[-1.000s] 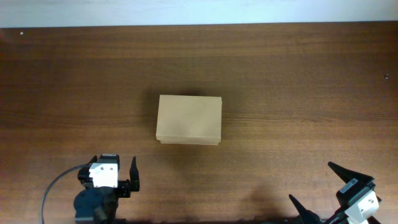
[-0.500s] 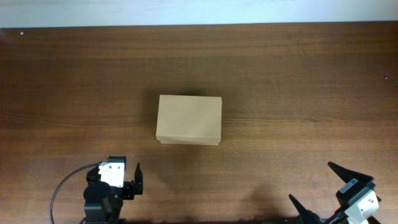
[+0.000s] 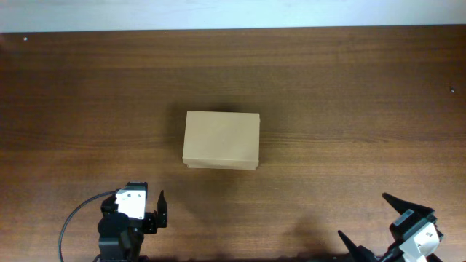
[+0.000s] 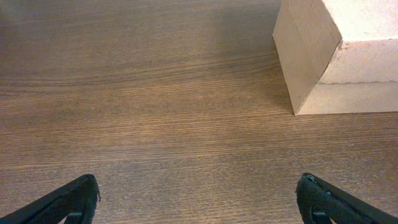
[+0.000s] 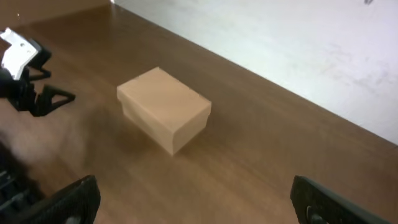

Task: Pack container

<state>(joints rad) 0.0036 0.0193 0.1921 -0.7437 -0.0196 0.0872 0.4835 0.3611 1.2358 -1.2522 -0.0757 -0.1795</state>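
The container is a plain tan cardboard box with its lid shut, standing at the middle of the wooden table. It also shows in the left wrist view at the upper right and in the right wrist view. My left gripper is open and empty near the table's front edge, in front of the box and to its left; in its own view the jaws are spread wide over bare wood. My right gripper is open and empty at the front right corner; its jaws are spread wide.
The wooden table ends at a pale wall at the back. The left arm shows at the left of the right wrist view. A grey cable loops beside the left arm.
One second ago the left gripper was further left; it moved a little right and sank a little, then stayed still. The right gripper shifted very slightly. The box has not moved.
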